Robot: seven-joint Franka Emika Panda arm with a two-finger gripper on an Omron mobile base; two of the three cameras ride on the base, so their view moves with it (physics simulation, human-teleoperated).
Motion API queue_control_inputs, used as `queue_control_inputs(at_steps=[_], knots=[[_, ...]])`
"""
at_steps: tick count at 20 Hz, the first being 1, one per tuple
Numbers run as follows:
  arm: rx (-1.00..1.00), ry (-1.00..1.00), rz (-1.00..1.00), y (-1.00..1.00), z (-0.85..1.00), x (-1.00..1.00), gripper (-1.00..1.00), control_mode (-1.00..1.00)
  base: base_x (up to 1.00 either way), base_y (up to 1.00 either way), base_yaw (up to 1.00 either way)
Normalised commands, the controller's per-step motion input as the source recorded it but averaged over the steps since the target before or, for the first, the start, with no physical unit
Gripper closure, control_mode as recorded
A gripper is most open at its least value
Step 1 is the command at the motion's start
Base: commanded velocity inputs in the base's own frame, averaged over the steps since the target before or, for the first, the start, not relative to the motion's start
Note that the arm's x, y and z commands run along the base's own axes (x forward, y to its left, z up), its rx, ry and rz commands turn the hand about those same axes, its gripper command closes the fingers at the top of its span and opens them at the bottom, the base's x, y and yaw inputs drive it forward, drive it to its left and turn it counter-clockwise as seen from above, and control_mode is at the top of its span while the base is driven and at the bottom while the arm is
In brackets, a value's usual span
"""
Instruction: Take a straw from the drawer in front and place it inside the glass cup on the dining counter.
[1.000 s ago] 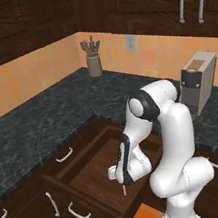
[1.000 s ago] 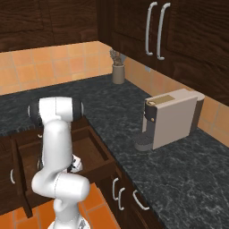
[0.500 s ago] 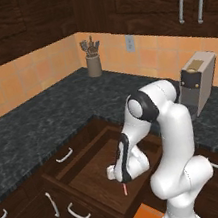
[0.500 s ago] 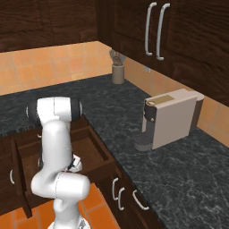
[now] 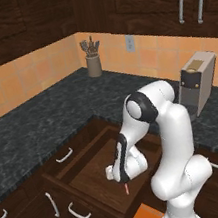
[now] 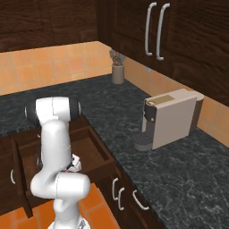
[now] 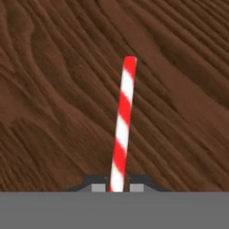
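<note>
- Straw (image 7: 121,129): lying flat on the wood bottom of the drawer (image 5: 89,173); red and white stripes running its length; its near end sitting between the end effector's (image 7: 117,188) two tips.
- End effector: jaws standing narrow and pinching the straw at that near end; in the left base view it is reaching down into the open drawer, a bit of straw (image 5: 126,189) showing under it.
- Handling, as judged: very light, thin and fairly stiff, likely smooth and liable to crush or swivel under a hard pinch; gripped this close to one end, the long free part is likely to swing when lifted.
- Surface: black speckled worktop (image 5: 42,122) running around the corner, the drawer pulled out beneath it.
- Room: coffee machine (image 6: 172,117) and utensil pot (image 5: 93,63) standing on the surface; orange tiled wall (image 5: 20,81) behind; dark cupboards (image 6: 179,40) hanging above.
</note>
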Motion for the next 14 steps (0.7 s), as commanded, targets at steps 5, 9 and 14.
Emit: queue_control_inputs(at_steps=[5,9,14], knots=[[0.01,0.00,0.00,0.05,-0.25,0.00,1.00,-1.00,0.00,0.00,0.00],[0.01,0.00,0.00,0.00,-0.92,0.00,1.00,-1.00,0.00,0.00,0.00],[0.07,0.00,0.00,0.00,-0.67,0.01,1.00,-1.00,0.00,0.00,0.00]])
